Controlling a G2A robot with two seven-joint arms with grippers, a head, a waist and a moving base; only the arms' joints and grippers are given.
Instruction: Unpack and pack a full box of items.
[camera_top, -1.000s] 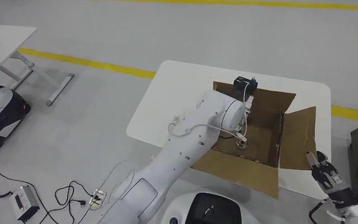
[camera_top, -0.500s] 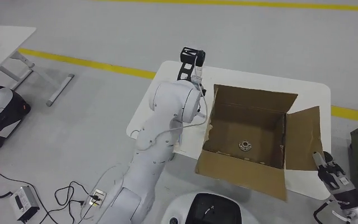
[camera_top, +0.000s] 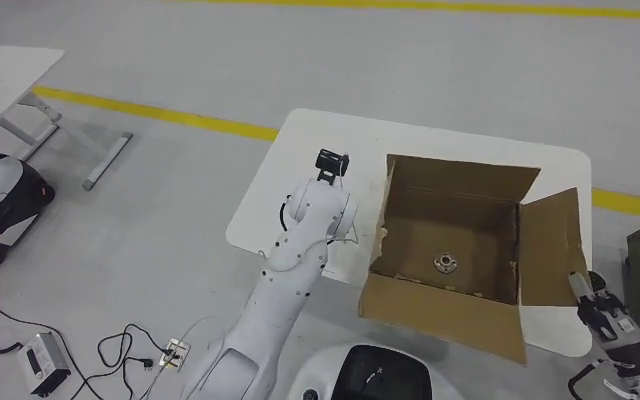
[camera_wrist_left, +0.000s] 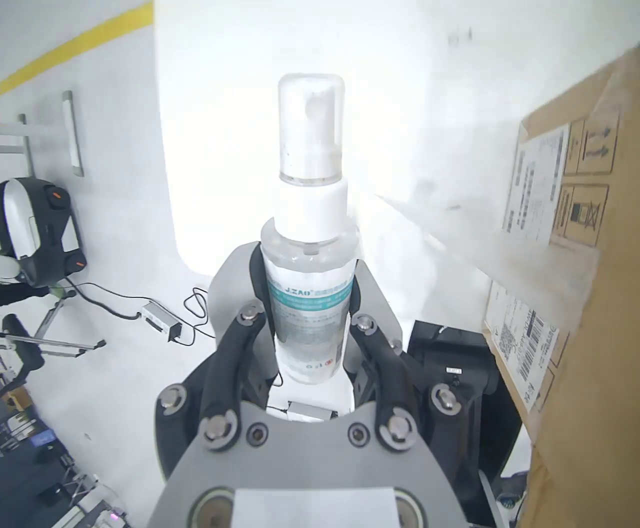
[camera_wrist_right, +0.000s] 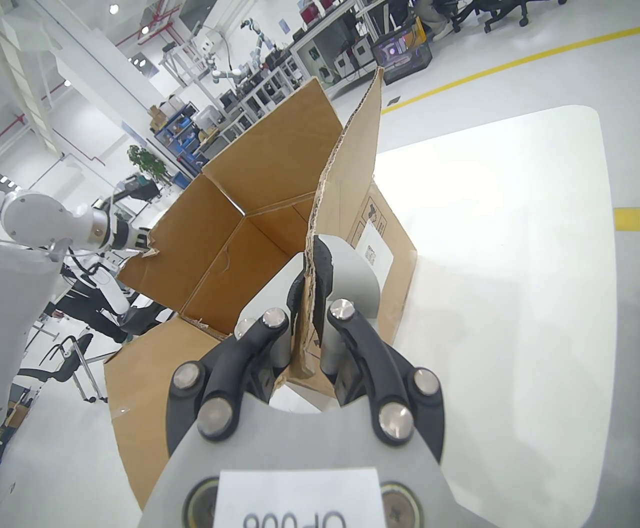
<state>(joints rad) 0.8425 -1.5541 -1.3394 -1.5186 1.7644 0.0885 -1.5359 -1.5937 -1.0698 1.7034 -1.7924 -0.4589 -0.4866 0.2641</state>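
One white counter (camera_top: 470, 140) carries one open cardboard box (camera_top: 440, 310), and two hands work at it. The right hand (camera_wrist_right: 312, 280) is clamped on the edge of the box's right flap (camera_wrist_right: 350, 175). The left hand (camera_wrist_left: 306, 300), over the counter just beside the box's left wall, grips one clear spray bottle (camera_wrist_left: 311, 210) around its body. One small round metal part (camera_top: 444, 264) lies on the box's floor.

- Centre-right, the box (camera_top: 440, 305) sits on the table (camera_top: 470, 135), mouth open from above, one small round fitting (camera_top: 443, 264) on its floor.
- Raised flap (camera_top: 553, 245) walls off frame right.
- Left of it, passable table strip.
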